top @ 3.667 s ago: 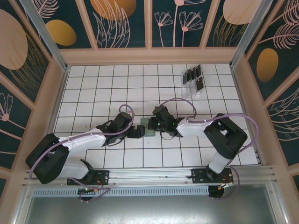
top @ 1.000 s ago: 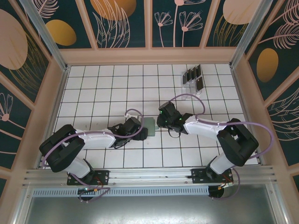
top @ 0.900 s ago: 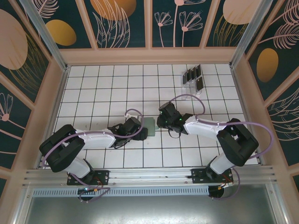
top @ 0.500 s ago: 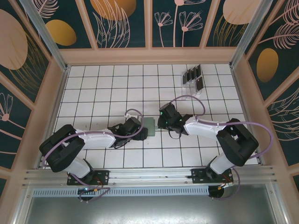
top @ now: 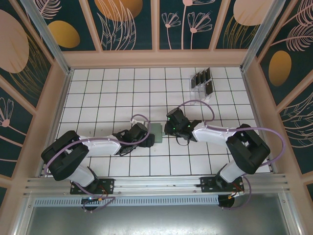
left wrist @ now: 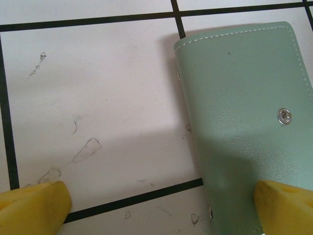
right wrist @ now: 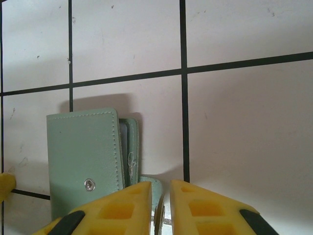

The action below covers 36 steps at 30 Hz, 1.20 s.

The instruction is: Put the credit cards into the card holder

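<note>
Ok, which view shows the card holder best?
Right wrist: the card holder shows its front, snap and opened edge. Left wrist is closer but crops it; top external gives a small green patch.

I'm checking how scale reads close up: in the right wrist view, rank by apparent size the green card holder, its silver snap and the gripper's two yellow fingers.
1. The card holder.
2. The yellow fingers of the right gripper, alike; cropped and nearest the camera, so unsure.
3. The snap, clearly smallest.
</note>
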### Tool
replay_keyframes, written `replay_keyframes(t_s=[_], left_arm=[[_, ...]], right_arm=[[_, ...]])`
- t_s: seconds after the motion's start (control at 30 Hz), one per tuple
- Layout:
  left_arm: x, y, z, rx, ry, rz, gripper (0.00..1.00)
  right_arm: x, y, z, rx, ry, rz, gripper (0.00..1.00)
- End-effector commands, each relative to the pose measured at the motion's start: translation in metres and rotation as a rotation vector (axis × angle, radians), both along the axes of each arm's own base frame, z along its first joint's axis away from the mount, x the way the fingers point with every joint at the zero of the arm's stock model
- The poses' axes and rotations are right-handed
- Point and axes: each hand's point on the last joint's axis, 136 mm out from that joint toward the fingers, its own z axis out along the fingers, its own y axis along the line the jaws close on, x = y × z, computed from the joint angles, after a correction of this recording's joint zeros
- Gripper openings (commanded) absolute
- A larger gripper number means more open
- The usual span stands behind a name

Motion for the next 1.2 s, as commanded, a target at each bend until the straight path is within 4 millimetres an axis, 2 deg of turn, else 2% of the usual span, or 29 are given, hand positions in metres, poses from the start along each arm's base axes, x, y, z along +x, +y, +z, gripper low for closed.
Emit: replay_keyframes(t_s=[0.0,0.27,0.37,0.63,0.93,1.17], left_arm=[[-0.018,0.046,-0.042,0.161,0.104,0.066,0.98],[-0.018,0.046,-0.042,0.159,0.104,0.065,0.99],[-0.018,0.045,-0.042,0.160,0.102,0.062,0.99],[-0.020,0.045,-0.045,0.163,0.109,0.056,0.99],[-0.020,0.045,-0.045,0.163,0.108,0.049,0.99],[-0.021,0.046,-0.045,0.163,0.107,0.046,0.99]], right_arm=[[-0.002,0.002,-0.005,0.011,0.008,-0.007,0.17],[-0.004,0.006,0.002,0.041,0.004,0.009,0.00],[-0.001,0.011,0.009,0.073,-0.016,0.013,0.00],[-0.003,0.039,0.023,0.191,-0.001,0.077,0.00],[-0.002,0.063,0.012,0.225,0.036,0.110,0.00],[0.001,0.069,0.007,0.238,0.046,0.111,0.00]])
